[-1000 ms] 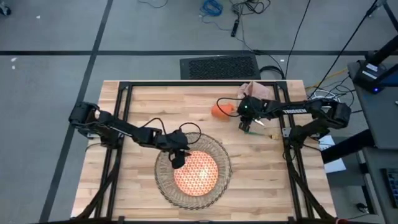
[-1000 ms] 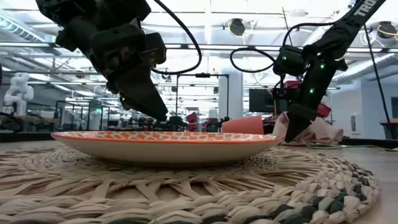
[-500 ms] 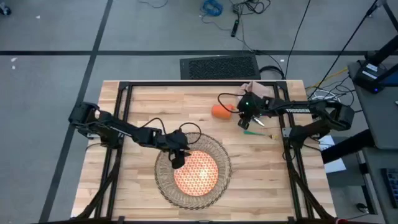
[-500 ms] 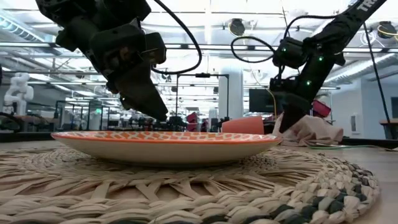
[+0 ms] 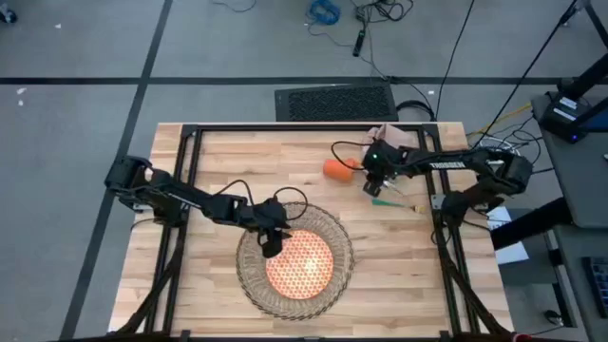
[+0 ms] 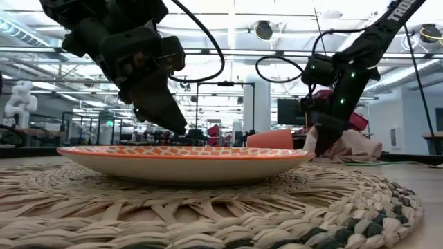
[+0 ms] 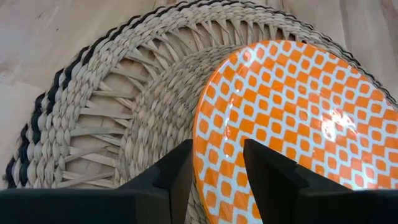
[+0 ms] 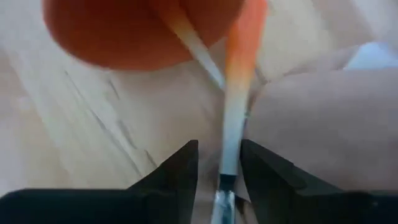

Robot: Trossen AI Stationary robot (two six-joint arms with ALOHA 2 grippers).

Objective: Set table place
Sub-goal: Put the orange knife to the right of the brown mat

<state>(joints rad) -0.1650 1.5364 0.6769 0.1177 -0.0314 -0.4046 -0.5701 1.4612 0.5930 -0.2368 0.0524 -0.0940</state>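
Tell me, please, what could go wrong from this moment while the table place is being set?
1. The right hand works at the orange-handled utensil, very near the orange cup and the beige napkin. A sideways move might knock the cup over.
2. The left hand is open across the rim of the orange-patterned plate. Lifting carelessly might drag the plate off centre on the wicker placemat.

A robotics lab: a butcher-block desk (image 5: 218, 152) stands on grey carpet (image 5: 76, 104) strewn with cables (image 5: 323, 11), while beyond it an open-plan hall shows ceiling strip lights (image 6: 228, 52), monitors (image 6: 291, 111) and a white robot arm (image 6: 17, 100).
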